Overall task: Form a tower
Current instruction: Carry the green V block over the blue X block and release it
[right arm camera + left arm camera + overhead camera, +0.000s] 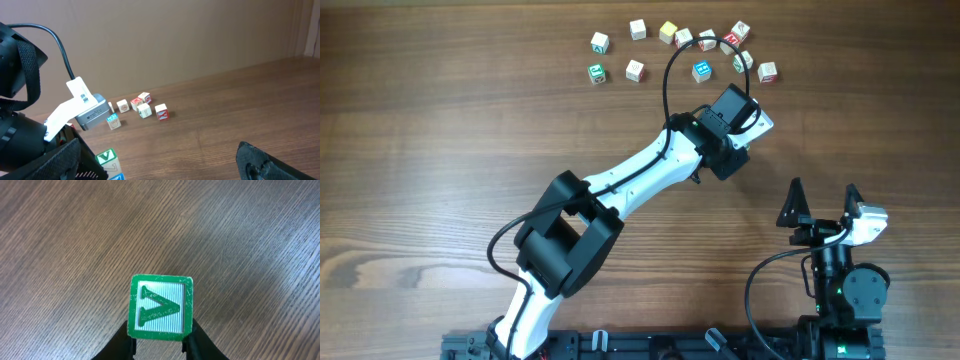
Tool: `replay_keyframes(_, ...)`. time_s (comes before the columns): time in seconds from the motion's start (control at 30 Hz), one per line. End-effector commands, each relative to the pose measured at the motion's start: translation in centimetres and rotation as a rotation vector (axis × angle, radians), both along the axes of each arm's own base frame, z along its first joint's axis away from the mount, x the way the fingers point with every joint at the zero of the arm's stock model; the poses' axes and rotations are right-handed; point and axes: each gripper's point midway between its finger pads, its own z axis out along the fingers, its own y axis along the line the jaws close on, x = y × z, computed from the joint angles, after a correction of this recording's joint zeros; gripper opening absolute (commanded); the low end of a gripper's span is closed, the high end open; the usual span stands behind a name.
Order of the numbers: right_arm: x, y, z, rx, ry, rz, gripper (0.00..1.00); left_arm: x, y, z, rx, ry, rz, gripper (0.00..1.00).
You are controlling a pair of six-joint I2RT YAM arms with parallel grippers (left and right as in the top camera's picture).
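Left tool [160,349] clasps pale green-V cube [160,307].

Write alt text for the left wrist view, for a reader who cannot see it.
A wooden alphabet cube showing a green V sits low in the frame, clamped between the black fingers of the left gripper. Brown wood-grain table fills the rest.

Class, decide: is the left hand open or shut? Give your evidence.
Shut on the V cube: the left hand clamps its two opposite sides in the wrist view.
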Motion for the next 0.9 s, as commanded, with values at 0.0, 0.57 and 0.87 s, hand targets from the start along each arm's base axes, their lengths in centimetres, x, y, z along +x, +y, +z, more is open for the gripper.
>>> replay_keyframes(0.0,0.0,0.0,0.1,0.014,-0.007,0.000,1.00,-0.4,-0.1,-0.9,0.005,0.016,-0.020,0.19)
replay_keyframes(0.57,0.0,0.0,0.1,0.014,-0.007,0.000,1.00,-0.4,0.0,-2.9,0.026,0.035,-0.019,0.15)
replay_keyframes(0.87,0.0,0.0,0.1,0.014,-0.007,0.000,1.00,-0.6,0.3,-3.5,0.036,0.038,-0.021,0.09)
